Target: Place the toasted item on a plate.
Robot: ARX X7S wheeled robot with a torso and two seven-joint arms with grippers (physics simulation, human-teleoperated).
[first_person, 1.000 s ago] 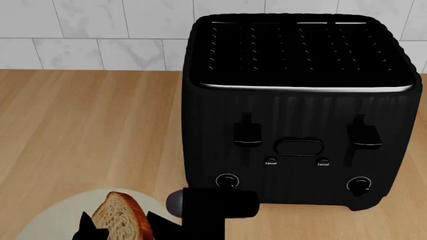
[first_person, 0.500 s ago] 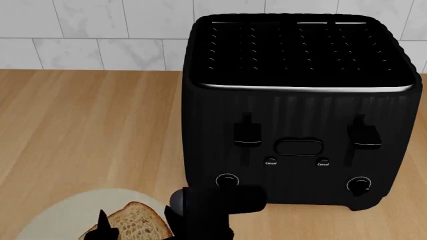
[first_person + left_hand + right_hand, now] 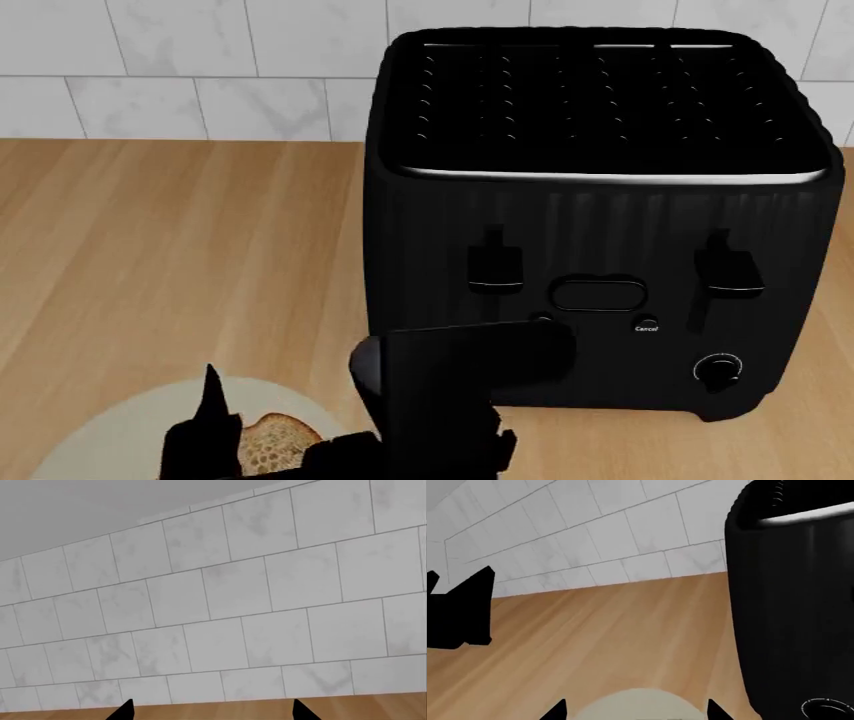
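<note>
The toasted bread slice lies flat on the off-white plate at the head view's bottom left, partly hidden by black gripper parts on both sides. My left gripper is open and empty, facing the tiled wall. It is not seen in the head view, but it shows in the right wrist view. My right gripper is open above the plate, with nothing between its fingertips. Its arm crosses in front of the toaster.
A big black toaster stands on the wooden counter just right of the plate, close to my right arm. It also fills the right wrist view's side. A white tiled wall runs along the back.
The toast was held upright over the plate, then tipped flat, and now lies released on the plate. The black arm has risen and shifted right, and the left finger tip has come up.
</note>
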